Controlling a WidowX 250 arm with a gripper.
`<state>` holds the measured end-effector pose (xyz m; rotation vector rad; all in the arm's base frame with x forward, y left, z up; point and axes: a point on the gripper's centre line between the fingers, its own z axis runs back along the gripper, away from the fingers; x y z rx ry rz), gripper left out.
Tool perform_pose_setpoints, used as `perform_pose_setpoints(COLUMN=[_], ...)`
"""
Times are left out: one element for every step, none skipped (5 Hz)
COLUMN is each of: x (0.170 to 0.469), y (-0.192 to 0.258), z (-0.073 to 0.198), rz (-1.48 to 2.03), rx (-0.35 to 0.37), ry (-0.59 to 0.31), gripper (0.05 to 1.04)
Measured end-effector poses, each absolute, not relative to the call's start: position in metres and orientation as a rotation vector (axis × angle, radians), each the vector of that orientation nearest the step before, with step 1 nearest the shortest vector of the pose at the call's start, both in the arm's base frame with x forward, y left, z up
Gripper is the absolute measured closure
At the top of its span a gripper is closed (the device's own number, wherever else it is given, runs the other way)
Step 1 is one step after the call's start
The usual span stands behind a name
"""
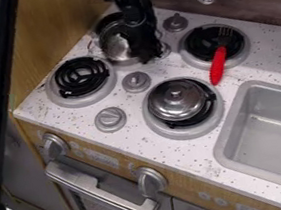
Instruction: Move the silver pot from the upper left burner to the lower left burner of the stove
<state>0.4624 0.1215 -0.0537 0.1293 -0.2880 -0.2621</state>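
The gripper (147, 47) hangs down from the top edge at the back left of the stove, over the right side of the silver pot (115, 44). That pot is on the upper left burner, and the black arm and gripper cover part of it. How the two touch cannot be made out. In front and to the left, the lower left burner (81, 77) shows its black coil inside a grey ring, with nothing on it.
A silver lid (178, 101) sits on the lower right burner. On the upper right burner lies a fork with a red handle (218, 65). Grey knobs (136, 82) stand between the burners. The sink (276, 130) is at the right, and a wooden wall (51, 41) borders the left.
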Motion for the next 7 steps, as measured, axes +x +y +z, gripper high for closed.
perform_pose_setpoints(x=[0.458, 0.443, 0.423, 0.392, 0.367, 0.354, 0.361], y=[0.122, 0.122, 0.128, 0.126, 0.139, 0.153, 0.157], z=[-0.031, -0.014, 0.005, -0.018, -0.035, -0.035, -0.042], rz=[-0.267, -0.233, -0.197, -0.142, -0.062, -0.011, 0.010], rx=[0.157, 0.189, 0.235, 0.202, 0.166, 0.153, 0.151], ry=[-0.320, -0.309, -0.256, -0.169, -0.133, -0.080, -0.099], gripper=[1.008, 1.017, 1.017, 1.017, 1.017, 1.017, 1.018])
